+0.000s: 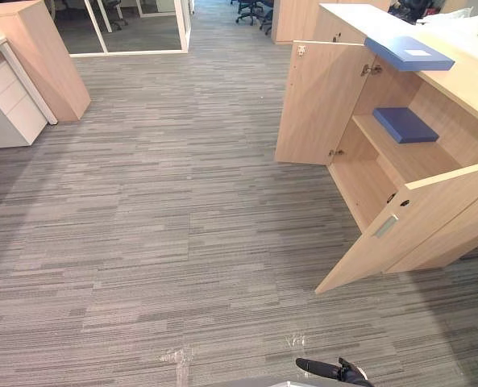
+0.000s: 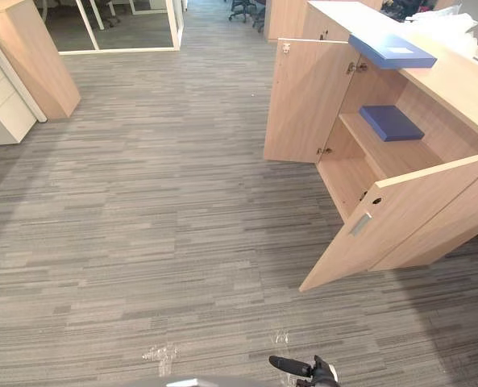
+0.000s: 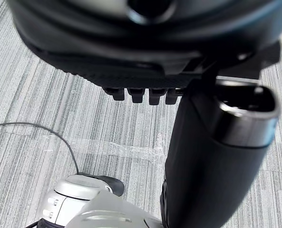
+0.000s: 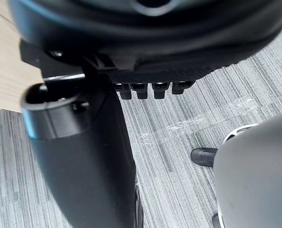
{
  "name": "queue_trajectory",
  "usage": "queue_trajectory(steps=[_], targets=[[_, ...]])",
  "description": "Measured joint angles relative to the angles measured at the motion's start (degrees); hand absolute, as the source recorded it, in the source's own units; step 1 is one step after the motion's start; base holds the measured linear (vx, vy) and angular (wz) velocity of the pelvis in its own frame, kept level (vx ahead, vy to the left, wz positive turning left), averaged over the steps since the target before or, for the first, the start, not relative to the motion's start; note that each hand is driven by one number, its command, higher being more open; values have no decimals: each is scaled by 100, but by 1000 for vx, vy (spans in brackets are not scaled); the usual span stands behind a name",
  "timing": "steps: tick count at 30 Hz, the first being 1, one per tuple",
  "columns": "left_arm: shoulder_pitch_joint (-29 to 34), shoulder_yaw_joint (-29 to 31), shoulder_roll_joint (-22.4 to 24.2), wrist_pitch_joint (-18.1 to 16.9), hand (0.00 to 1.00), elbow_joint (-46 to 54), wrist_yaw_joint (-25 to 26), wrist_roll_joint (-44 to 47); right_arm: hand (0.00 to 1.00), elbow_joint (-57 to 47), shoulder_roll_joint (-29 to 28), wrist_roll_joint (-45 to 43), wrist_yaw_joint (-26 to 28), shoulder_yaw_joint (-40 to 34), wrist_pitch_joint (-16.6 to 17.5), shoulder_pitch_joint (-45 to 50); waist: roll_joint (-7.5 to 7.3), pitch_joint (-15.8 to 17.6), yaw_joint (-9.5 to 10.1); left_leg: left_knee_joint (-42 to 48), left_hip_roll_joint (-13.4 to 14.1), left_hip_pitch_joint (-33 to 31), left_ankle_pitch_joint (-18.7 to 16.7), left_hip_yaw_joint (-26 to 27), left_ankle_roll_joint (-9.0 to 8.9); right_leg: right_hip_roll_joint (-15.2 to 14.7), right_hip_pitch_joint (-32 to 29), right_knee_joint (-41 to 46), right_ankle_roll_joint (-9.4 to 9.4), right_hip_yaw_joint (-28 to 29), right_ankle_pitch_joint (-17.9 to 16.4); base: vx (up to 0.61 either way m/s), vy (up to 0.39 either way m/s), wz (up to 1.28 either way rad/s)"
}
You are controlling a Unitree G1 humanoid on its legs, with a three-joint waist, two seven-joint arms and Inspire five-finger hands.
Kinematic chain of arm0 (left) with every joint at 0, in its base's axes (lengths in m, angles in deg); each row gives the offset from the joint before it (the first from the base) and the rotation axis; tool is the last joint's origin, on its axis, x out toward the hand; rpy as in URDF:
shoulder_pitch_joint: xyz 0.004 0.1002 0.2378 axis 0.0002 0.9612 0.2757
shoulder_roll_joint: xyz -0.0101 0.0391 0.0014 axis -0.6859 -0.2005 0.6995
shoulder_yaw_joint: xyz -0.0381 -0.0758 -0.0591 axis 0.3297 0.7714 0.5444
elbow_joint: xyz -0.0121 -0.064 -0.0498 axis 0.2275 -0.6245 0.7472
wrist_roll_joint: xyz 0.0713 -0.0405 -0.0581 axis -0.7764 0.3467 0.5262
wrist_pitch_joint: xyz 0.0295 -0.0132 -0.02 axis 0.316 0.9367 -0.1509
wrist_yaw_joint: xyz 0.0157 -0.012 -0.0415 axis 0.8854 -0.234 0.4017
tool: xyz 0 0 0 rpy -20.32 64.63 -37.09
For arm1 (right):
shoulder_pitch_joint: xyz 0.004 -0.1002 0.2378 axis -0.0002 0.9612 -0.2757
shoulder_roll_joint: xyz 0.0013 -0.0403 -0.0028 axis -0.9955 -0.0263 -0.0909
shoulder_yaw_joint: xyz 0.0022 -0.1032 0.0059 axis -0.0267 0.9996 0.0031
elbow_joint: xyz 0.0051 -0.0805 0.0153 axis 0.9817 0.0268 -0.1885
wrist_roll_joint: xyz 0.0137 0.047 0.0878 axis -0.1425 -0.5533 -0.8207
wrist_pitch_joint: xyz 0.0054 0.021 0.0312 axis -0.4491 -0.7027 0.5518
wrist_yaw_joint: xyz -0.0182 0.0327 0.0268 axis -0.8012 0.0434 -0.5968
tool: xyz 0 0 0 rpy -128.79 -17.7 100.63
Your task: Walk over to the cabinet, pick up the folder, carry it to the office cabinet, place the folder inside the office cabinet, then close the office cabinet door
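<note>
lying flat in the left eye view at the top front edge of the open cabinet [image 1: 464,85], the blue folder [image 1: 409,53] looks light, stiff and slick; pinch its jutting edge. left wrist view: left hand [image 3: 150,52], fingers [image 3: 141,95] slack, empty. right wrist view: right hand [image 4: 150,42] likewise.
</note>
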Motion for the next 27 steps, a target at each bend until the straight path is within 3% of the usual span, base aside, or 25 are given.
queue_trajectory(steps=[16,21,23,24,25,26,27], targets=[[-2,-28,-11,4,100,-2,53,-8,100,48,5,-1,-2,0,19,-45,-11,9,-48,-12,-96,-144,32,-183,34,-93,-79,-1,18,-176,-3,1,4,6],[-14,-13,-29,4,100,24,66,-9,100,37,-18,-6,-3,2,48,-58,-55,29,-71,215,-124,-382,-62,-313,-75,-140,-153,6,23,-348,-75,9,4,16],[-25,92,-2,9,100,214,129,-3,100,-57,-30,-21,-12,9,59,-77,-95,206,-36,1550,-92,-1003,-507,-210,-393,-165,-123,21,-55,-415,-219,1,11,3],[-25,100,0,9,100,269,131,-3,100,-67,-41,-29,-15,16,59,-90,-121,270,-9,2059,-81,-1207,-556,-136,-436,-182,-76,25,-64,-437,-239,-2,27,-14],[-29,332,104,10,100,394,121,-1,100,-129,-44,-63,-31,172,48,-93,-112,412,50,3404,51,-1733,-557,136,-446,-189,66,44,-110,-429,-268,13,31,-32],[-28,550,280,15,100,463,105,31,100,-247,1,-67,-42,200,43,-58,-32,513,114,4455,278,-2217,-677,381,-307,-145,216,166,-154,-365,-359,58,39,-34],[-9,547,293,28,100,455,91,49,100,-267,9,-93,-51,173,39,-37,-12,512,135,4612,340,-2358,-811,435,-278,-157,249,242,-136,-328,-435,78,39,-32]])
